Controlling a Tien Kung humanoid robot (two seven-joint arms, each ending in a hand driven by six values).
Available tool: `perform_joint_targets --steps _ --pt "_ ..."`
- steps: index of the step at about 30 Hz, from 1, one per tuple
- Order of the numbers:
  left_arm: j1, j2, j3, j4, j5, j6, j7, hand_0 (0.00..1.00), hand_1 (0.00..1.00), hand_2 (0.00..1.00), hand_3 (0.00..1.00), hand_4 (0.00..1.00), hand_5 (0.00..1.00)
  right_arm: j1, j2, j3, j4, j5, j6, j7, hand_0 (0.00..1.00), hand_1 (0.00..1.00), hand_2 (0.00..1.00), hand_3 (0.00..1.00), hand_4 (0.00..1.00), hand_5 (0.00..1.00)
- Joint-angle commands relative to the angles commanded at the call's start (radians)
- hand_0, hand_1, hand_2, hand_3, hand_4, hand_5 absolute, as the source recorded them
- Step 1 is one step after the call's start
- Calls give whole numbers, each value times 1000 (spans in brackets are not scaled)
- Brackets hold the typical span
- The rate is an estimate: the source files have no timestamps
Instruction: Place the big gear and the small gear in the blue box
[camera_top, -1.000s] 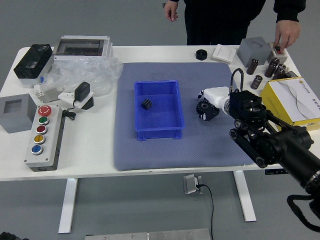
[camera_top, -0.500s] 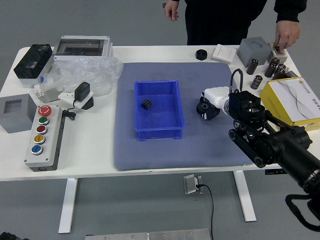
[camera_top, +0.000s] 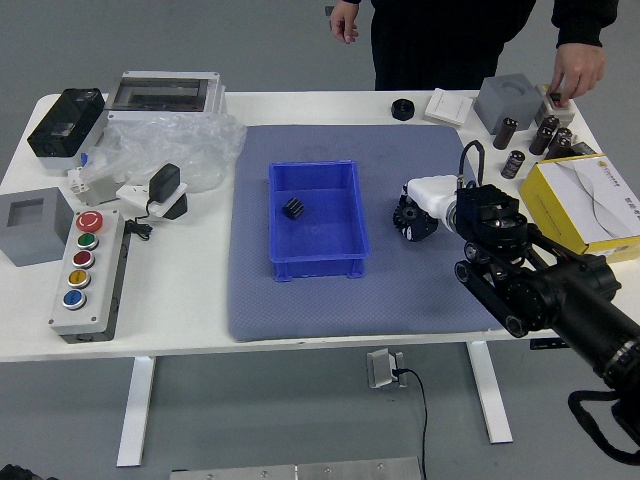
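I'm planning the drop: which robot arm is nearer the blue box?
Right: the right hand is over the mat, beside the blue box; the left arm shows only at the bottom-left corner, much farther off.

The blue box (camera_top: 318, 269) looks like smooth plastic with a light sheen. Beneath it, the grey-blue mat (camera_top: 400, 300) is matt; the white counter (camera_top: 180, 310) looks smooth. The clear bag (camera_top: 205, 150) is thin plastic — crinkled and shiny. The push buttons (camera_top: 89, 221) look glossy, the right arm (camera_top: 580, 300) hard-shelled — dark, with bright highlights.
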Motion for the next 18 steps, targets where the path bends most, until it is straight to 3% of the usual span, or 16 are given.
perform_joint_targets --steps 3,4,18 --pt "0 0 0 0 1 0 0 885 866 861 837 832 535 0 0 2 -1 -1 -14 0 529 479 582 644 629 247" --pt "0 0 0 0 1 -1 0 885 865 862 837 833 535 0 0 3 -1 -2 -18 0 508 445 527 629 594 237" --pt "0 0 -3 0 4 -1 1 885 866 862 837 835 538 -3 -6 15 0 -3 -43 1 522 435 494 614 580 201"
